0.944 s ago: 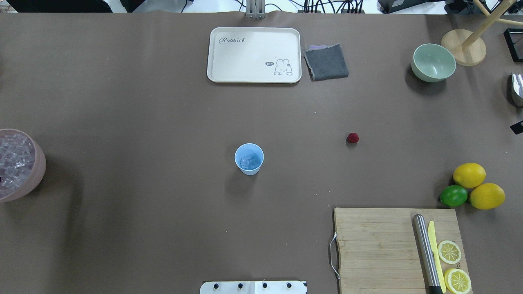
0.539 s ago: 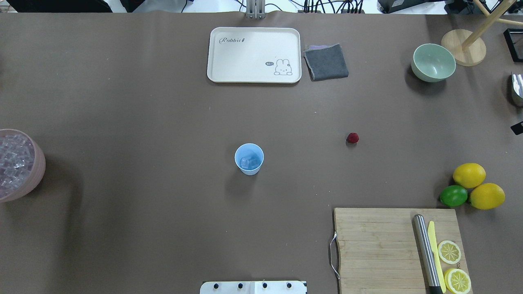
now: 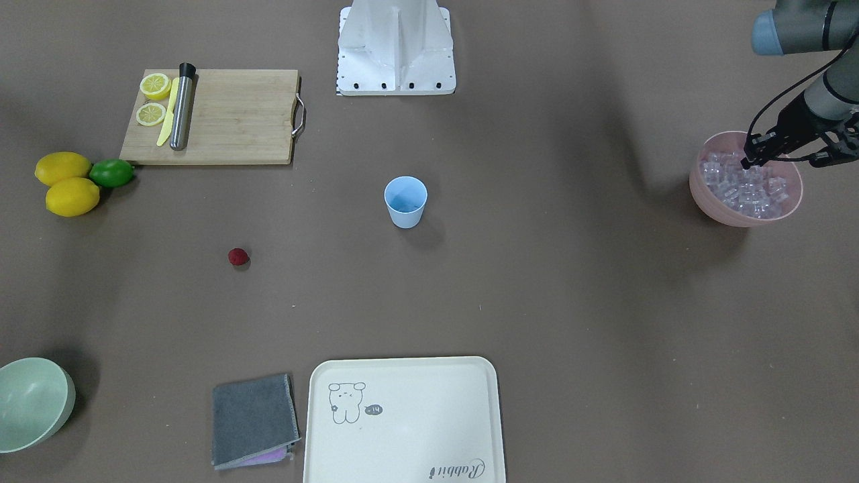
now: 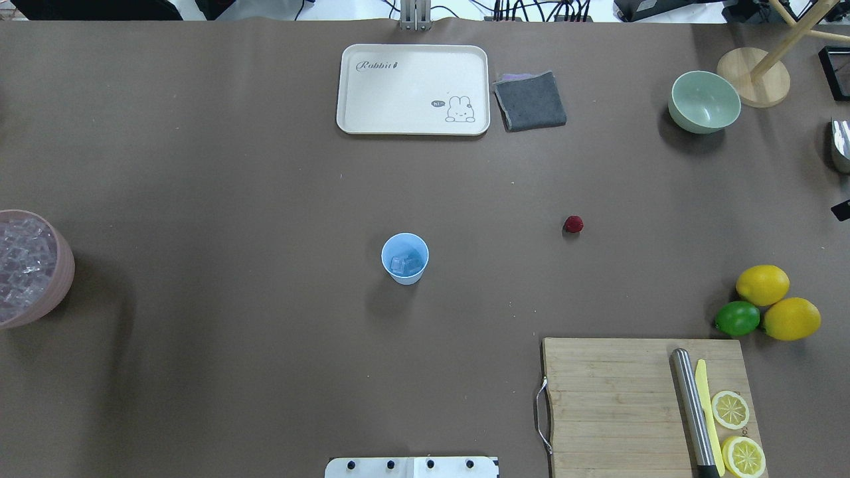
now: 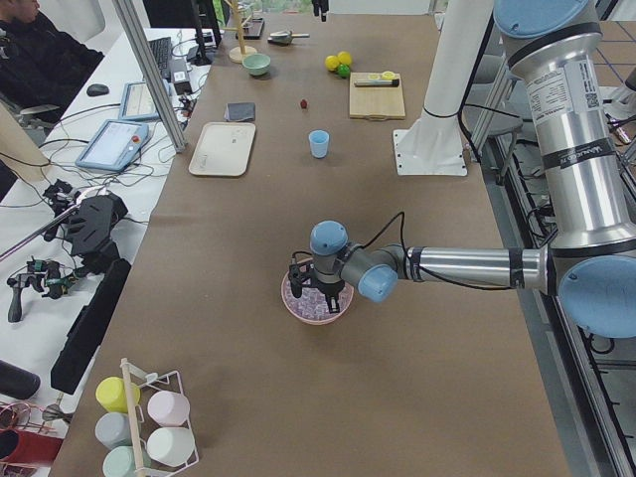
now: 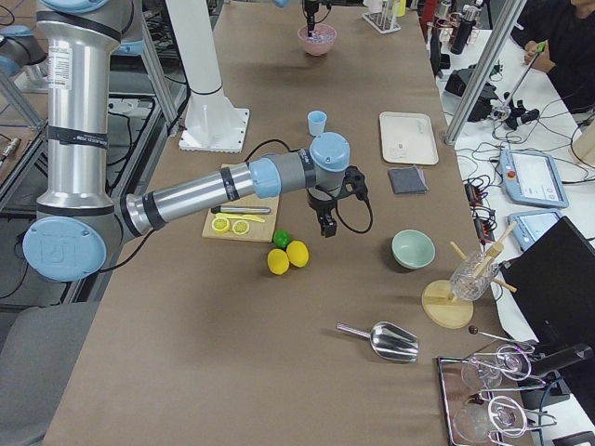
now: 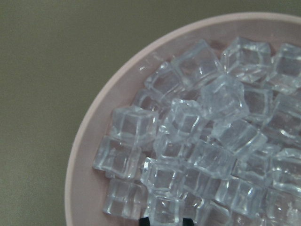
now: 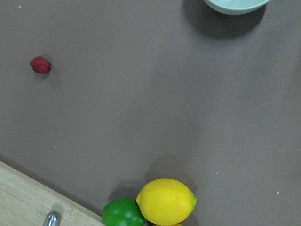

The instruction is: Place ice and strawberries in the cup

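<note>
My left claw hangs over the ice heaped in the pink bowl, at the table's 9 o'clock seen from overhead. I cannot tell its grip; the right claw is open and empty. The cubes look hard, slick and light, so I'd pinch a top one across its flat faces.

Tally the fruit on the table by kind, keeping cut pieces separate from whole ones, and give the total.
Whole lemons: 2
Lime: 1
Strawberry: 1
Cut lemon pieces: 2
Total: 6
</note>
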